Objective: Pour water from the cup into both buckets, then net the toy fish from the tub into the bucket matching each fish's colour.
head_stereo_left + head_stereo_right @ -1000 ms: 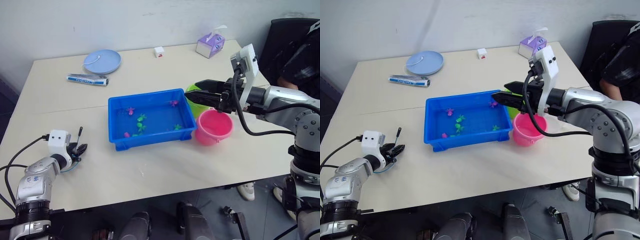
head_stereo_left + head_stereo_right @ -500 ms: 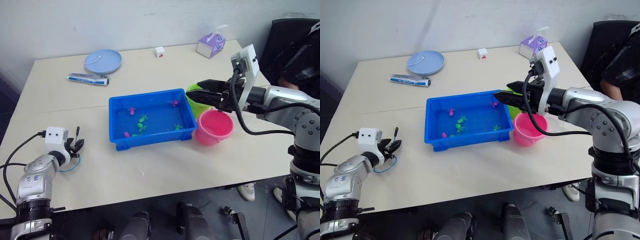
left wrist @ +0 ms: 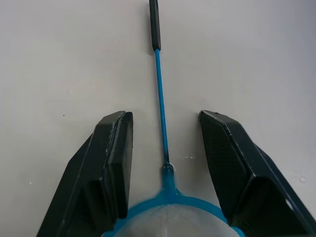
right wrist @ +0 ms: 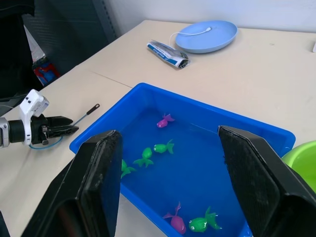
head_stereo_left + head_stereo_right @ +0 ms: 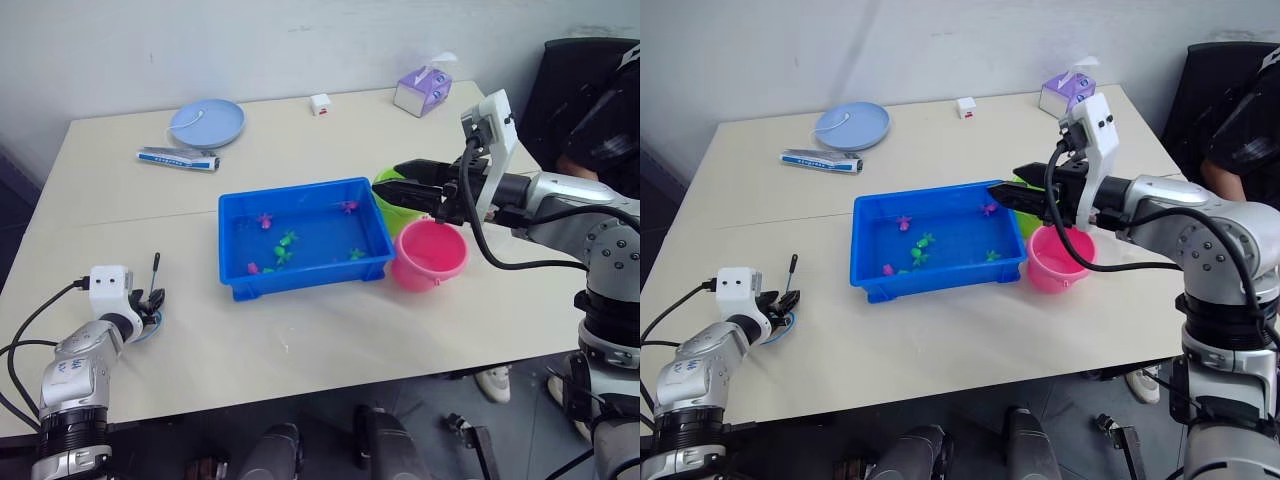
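The net (image 3: 160, 98) lies flat on the table near its front left corner, dark stick handle pointing away from me. My left gripper (image 5: 152, 300) is low over it, open, its fingers (image 3: 116, 148) either side of the thin blue shaft just past the hoop (image 3: 170, 210). The blue tub (image 5: 305, 283) holds water and several toy fish, pink (image 5: 265, 220) and green (image 5: 287, 239). The green bucket (image 5: 392, 212) and pink bucket (image 5: 430, 255) stand at the tub's right end. My right gripper (image 5: 385, 187) hovers open and empty above the green bucket and the tub's right rim. The cup is out of view.
At the back left are a pale-blue plate (image 5: 205, 122) and a flat white tube (image 5: 176, 157). A small white cube (image 5: 319, 103) and a purple tissue box (image 5: 421, 90) sit along the back edge. A person in dark clothes (image 5: 600, 110) sits at the right.
My left arm has shifted and turned a little, bringing the open fingers over the net's shaft by the hoop. The net has stayed where it lay. The right arm has hardly moved.
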Controlling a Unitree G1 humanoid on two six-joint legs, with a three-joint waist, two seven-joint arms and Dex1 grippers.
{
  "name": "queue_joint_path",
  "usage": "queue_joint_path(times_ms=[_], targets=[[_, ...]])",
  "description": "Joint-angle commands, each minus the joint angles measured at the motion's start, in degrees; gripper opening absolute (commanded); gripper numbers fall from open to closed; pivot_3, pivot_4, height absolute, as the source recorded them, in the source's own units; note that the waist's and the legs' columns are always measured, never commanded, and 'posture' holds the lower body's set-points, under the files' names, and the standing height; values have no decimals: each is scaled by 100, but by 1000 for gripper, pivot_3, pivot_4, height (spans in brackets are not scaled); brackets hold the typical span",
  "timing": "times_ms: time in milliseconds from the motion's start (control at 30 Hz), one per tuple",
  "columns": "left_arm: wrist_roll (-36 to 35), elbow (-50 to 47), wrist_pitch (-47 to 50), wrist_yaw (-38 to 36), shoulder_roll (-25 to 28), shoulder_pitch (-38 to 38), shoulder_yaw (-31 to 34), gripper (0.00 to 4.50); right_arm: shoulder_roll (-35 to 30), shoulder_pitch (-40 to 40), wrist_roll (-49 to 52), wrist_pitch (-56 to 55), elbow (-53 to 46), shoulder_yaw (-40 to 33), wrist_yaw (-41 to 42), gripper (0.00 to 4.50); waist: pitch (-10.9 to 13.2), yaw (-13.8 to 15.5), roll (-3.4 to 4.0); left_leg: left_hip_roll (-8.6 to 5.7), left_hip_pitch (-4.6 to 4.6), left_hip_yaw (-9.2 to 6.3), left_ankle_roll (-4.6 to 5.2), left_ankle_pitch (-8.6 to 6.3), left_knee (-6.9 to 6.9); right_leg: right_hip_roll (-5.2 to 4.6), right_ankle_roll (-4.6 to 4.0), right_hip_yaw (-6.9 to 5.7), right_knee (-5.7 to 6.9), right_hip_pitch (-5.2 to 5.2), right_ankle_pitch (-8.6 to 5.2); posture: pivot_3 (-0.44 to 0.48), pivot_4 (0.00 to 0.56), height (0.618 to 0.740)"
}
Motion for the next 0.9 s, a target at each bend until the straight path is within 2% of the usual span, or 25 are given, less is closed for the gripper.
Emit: queue_joint_path(times_ms=[33,167,333,633,867,900], targets=[[20,-2,133,69,17,52,88,2399,2,-201,293,134,-377,-106,178,4288,0,0,0,0,0,0,0,0,0,0,0,0,0,0,0,0,150,740],[26,67,144,38,22,2,56,2399,-138,-151,602,323,-883,61,581,4288,0,2,0,2,0,-1,-1,1,0,1,0,0,4,-2,0,0,150,740],[36,151,145,18,18,-83,10,2399,-542,90,328,148,-1499,665,1277,4288,-3,7,-5,0,2,0,-1,1,1,-1,0,0,5,1,0,0,150,740],[14,144,204,9,-6,-88,11,2399,-736,288,-759,-682,-1493,1388,1911,4288,-5,9,-8,-3,8,2,-4,4,3,-2,0,-2,15,1,0,0,150,740],[-25,87,397,-11,-32,-16,-17,2399,-669,294,-1102,-847,-1388,1458,2069,4288,-5,9,-8,-5,8,3,-4,4,3,-3,0,-2,15,1,0,0,150,740],[-23,82,418,-13,-31,-12,-23,2138,-662,294,-1123,-851,-1382,1455,2079,4320,-5,9,-8,-5,8,3,-4,4,3,-3,0,-3,15,1,0,0,150,740]])
